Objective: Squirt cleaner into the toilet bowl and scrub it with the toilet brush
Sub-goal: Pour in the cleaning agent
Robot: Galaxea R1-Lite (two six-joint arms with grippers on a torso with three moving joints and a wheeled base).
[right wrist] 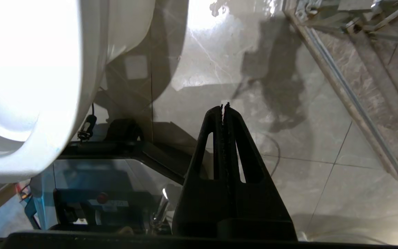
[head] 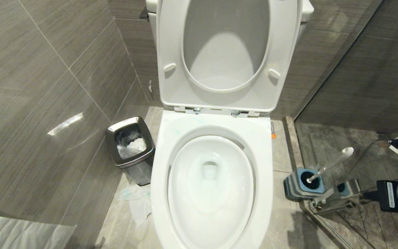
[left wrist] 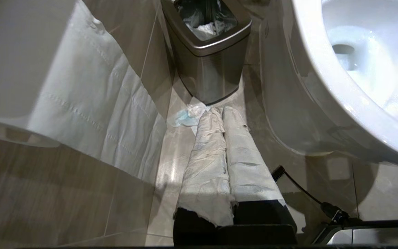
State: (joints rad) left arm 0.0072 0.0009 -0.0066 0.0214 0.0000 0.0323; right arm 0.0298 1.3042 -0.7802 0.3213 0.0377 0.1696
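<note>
My left gripper [left wrist: 221, 114] has two long fingers wrapped in crumpled white paper over matt black bases, a thin black cable running just beside them. My right gripper [right wrist: 224, 105] is bare black plastic: two triangular, hollow-framed fingers with serrated inner edges.

No readable text anywhere. The black box [head: 390, 195] at the right edge of the head view carries a white label, print too small to make out. No other lettering, brand or number shows.
</note>
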